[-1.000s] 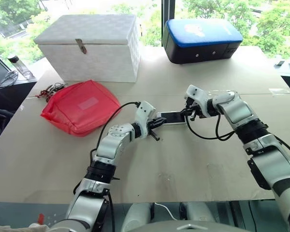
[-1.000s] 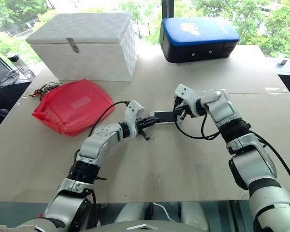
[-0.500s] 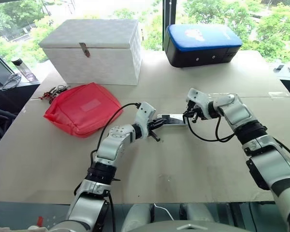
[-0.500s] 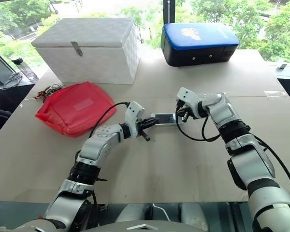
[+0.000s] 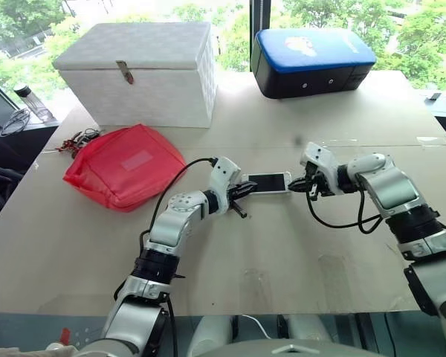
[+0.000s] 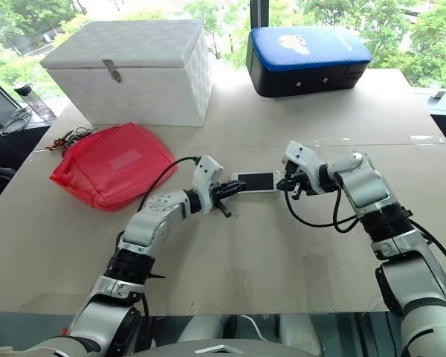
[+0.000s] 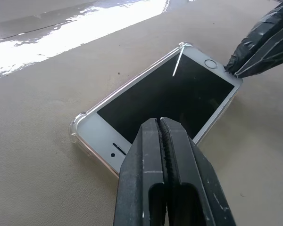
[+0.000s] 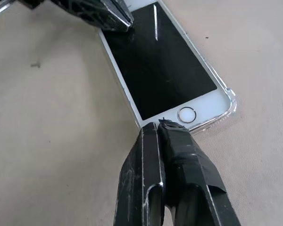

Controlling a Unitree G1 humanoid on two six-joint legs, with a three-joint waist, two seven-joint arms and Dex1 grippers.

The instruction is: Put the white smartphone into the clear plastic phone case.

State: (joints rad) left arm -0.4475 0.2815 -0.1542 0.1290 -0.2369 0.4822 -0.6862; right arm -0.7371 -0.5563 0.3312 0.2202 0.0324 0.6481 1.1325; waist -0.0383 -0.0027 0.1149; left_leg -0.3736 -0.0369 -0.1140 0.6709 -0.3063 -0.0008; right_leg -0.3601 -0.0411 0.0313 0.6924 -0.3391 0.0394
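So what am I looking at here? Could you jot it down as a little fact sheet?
phone: white smartphone lies screen up on the table
case: clear plastic phone case rims the phone's edges and corners
left gripper: shut, tips over the phone's long edge
right gripper: shut, tips at the home-button end
nearby: red pouch, white box, blue-topped case

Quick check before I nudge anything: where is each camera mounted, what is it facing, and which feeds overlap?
Left and right eye views: on the head, looking forward and down at the table; both arms show; same scene twice.
Left wrist view: on the left arm, looking along the shut left pincer at the phone in its clear case.
Right wrist view: on the right arm, looking along the shut right pincer at the phone's home-button end.
Shared: both wrist views show the phone and the other arm's pincer.
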